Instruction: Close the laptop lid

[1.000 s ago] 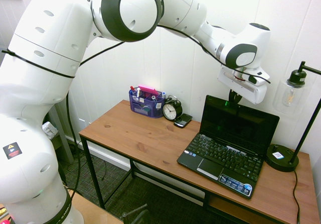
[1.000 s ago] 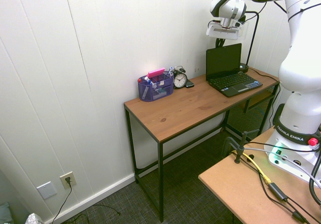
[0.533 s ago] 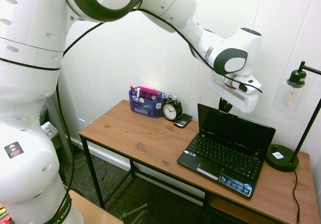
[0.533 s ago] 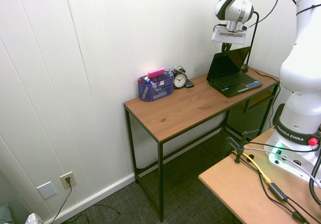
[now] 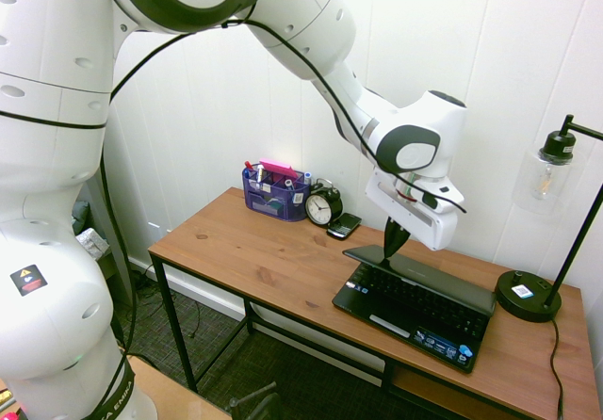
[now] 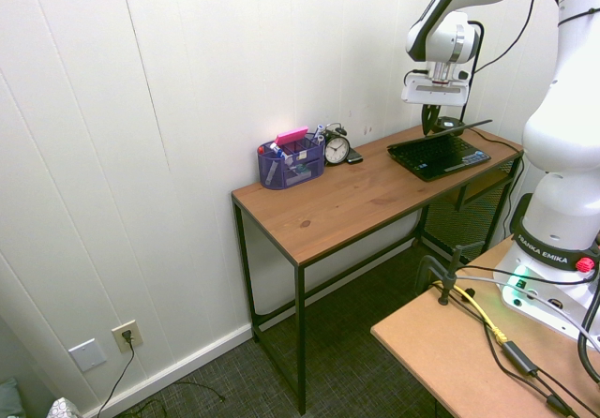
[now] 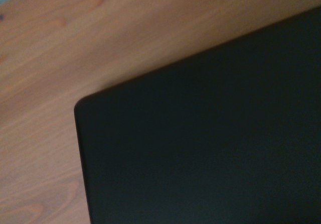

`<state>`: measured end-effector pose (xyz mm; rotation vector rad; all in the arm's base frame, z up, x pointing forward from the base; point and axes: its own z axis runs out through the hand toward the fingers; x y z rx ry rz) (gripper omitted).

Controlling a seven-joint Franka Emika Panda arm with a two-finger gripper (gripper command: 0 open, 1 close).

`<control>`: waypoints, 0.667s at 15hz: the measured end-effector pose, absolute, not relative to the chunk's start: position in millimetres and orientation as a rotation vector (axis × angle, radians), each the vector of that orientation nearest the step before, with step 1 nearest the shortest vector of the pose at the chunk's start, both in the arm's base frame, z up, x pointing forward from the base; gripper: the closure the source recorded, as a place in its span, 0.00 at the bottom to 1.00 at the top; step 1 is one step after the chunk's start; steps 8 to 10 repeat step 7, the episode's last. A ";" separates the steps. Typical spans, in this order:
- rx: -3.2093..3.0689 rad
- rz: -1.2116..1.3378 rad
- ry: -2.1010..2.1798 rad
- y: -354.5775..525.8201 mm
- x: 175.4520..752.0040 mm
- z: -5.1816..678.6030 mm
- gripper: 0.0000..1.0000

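Laptop lid [image 5: 429, 280] tipped low over keyboard [image 5: 415, 305], nearly shut, directly beneath pincer [image 5: 391, 247], pincer tips together, touching lid near its front edge, alarm clock [image 5: 322, 207] and phone [image 5: 344, 225] on bench [image 5: 264, 255] beyond pincer

Your wooden desk [image 5: 254, 250] carries a purple organizer [image 5: 274, 194], clock [image 5: 322, 207], phone [image 5: 344, 225], netbook [image 5: 415, 309] and lamp [image 5: 529, 296].

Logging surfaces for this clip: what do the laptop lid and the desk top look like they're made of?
The laptop lid: probably plastic, a dark matte back without glare in the wrist view. The desk top: wood or wood-look board, warm brown with visible grain and knots; solid or veneer can't be told.
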<state>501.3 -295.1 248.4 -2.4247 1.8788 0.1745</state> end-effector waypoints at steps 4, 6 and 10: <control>-2.424 0.237 1.891 -292.9 493.6 218.7 1.00; -2.424 0.257 1.892 -294.2 489.1 201.3 1.00; -2.424 0.256 1.889 -295.2 487.6 196.4 1.00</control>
